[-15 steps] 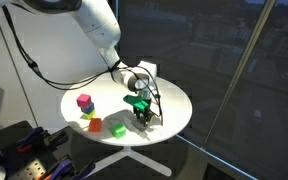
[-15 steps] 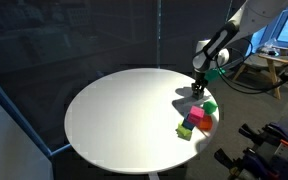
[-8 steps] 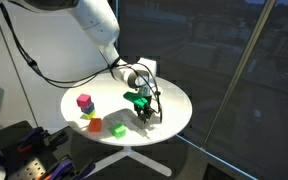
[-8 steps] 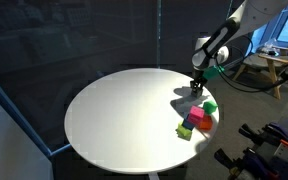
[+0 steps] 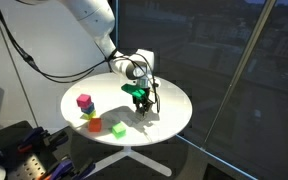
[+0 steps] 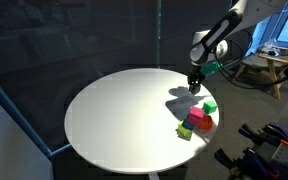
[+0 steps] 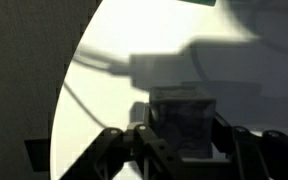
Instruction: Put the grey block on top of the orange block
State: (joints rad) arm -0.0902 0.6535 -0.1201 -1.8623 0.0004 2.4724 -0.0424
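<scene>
Grey block (image 7: 184, 114) sits nearest the wrist camera, pinched between the fingers (image 7: 134, 142). Your gripper (image 7: 182, 140) is clamped narrow on its two side faces, and the block fills the gap squarely with no tilt that shows.

Below it is the white table (image 6: 114, 120), with the arm's shadow lying across it. In both exterior views the gripper hangs near the table's edge on the arm's side. The block looks clear of the table rather than resting on it, though the view is too small to be sure.

Farther out, the other cubes cluster by another stretch of the edge, well apart from your gripper.
- Orange block (image 5: 95, 126) stands on the table, top face bare, nothing on it.
- Green cube (image 5: 118, 129) is just beside it, on the side nearer the gripper.
- Magenta cube (image 5: 84, 101) is close behind the orange. It rests on another cube.
- Yellow cube (image 6: 183, 131) is at the cluster's fringe.

Progress, as a judgement: the grasp is done and the pick-up looks done. The carry across to the cluster is left, then lining up over the orange block, lowering and letting go. Mind the green and magenta neighbours on the approach, since they crowd the target.
</scene>
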